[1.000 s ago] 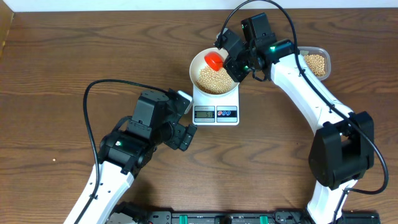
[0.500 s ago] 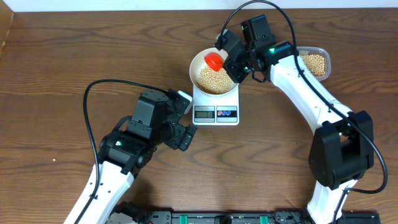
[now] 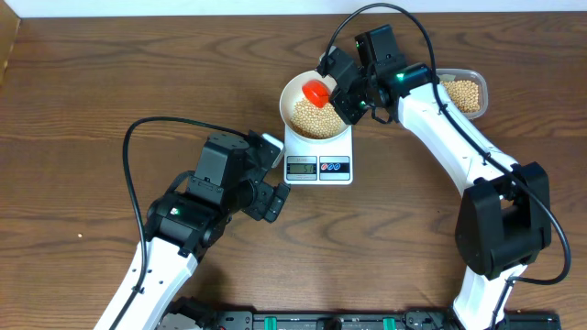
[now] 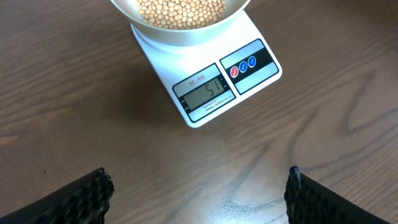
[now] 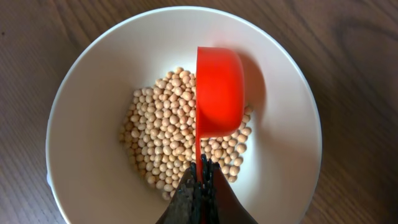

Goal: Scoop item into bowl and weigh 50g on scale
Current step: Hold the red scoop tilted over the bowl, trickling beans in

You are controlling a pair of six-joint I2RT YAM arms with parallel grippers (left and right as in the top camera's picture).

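Many beans [image 5: 158, 130] lie below the scoop [image 5: 219, 93] in the right pincer [image 5: 200, 178].

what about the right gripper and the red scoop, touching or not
Touching. The right wrist view shows the right gripper shut on the thin handle of the red scoop, its cup over the beans in the bowl.

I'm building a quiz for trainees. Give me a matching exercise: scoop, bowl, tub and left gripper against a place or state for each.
Things:
1 scoop
2 bowl
3 tub
4 left gripper

Places or states:
A open, holding nothing
B on the scale
C right of the bowl
D in the right gripper

Pairs: 1-D, 2-B, 3-C, 4-A
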